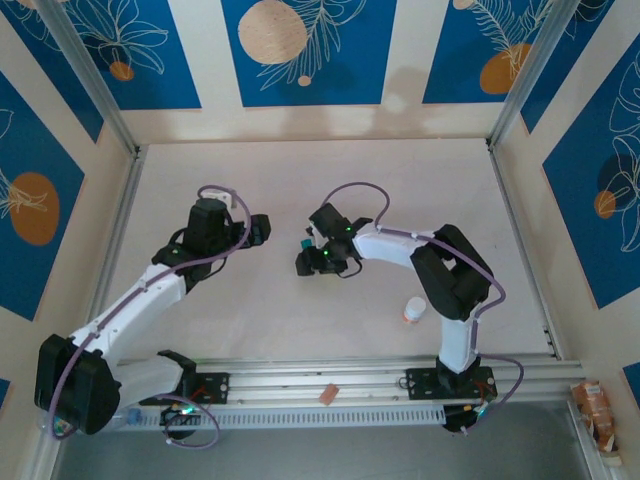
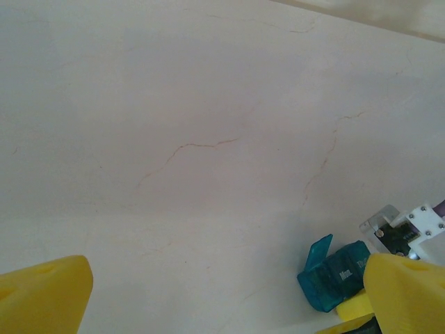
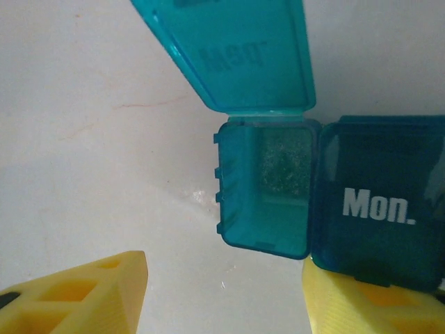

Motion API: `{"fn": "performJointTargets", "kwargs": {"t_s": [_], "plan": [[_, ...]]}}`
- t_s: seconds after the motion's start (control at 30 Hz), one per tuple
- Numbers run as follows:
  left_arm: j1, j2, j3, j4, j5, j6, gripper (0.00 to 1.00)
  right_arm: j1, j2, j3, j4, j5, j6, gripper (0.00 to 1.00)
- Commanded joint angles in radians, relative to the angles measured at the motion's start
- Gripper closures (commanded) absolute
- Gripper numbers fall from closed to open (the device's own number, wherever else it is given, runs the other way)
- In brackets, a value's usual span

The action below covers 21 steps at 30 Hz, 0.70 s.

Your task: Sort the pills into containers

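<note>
The containers are one teal pill box (image 3: 368, 202) lying on the pale table, also seen as a small teal spot (image 1: 305, 243) at mid-table. Its end compartment (image 3: 274, 188) is open and looks empty, the lid (image 3: 236, 56) tipped up; the compartment beside it is closed and marked "Mon.". My right gripper (image 3: 224, 278) is open, with bare table between the yellow fingers. Its right finger (image 3: 368, 306) touches the box's near edge. My left gripper (image 2: 228, 278) stands wide open over bare table, with the box (image 2: 334, 278) by its right finger (image 2: 410, 292). The pills are out of view.
A small white bottle with an orange band (image 1: 414, 310) stands on the table left of the right arm's elbow and upper arm. A small orange item (image 1: 326, 394) lies on the front rail between the bases. Panel walls and metal posts close the table in.
</note>
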<state>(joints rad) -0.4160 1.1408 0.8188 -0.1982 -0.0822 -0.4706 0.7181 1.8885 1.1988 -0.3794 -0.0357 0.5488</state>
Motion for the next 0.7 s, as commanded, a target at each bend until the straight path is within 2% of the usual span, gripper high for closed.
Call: {"fn": "performJointTargets", "kwargs": {"t_s": [0.0, 0.23, 0.67], "plan": [[0.011, -0.029, -0.014, 0.005, 0.013, -0.01, 0.0, -0.02, -0.091, 0.001, -0.015, -0.028, -0.013, 0.39], [0.011, -0.03, -0.015, 0.013, 0.028, -0.02, 0.0, -0.078, -0.101, 0.036, -0.048, -0.027, -0.04, 0.39], [0.011, -0.039, -0.03, 0.021, 0.042, -0.046, 0.0, -0.074, 0.049, 0.118, -0.056, -0.018, -0.048, 0.39]]}}
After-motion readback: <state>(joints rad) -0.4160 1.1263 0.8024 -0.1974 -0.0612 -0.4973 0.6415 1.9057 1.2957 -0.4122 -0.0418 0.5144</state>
